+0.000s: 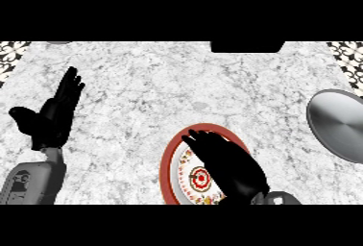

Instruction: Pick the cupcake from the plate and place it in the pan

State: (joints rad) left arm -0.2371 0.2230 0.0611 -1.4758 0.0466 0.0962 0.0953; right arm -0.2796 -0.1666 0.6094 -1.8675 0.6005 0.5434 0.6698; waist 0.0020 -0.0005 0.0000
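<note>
You are looking down on a white and grey marbled worktop (177, 91) that fills nearly the whole view. At its far edge, right of the middle, a dark, flat-sided object (247, 46) is cut off by the top of the view; you cannot tell what it is. Patterned black-and-white tiles (13, 54) show at the top left corner, and more of them (349, 60) at the top right.

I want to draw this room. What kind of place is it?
Probably a kitchen: a marble counter, a red-rimmed plate and a grey metal pan at the right edge suggest it.
</note>
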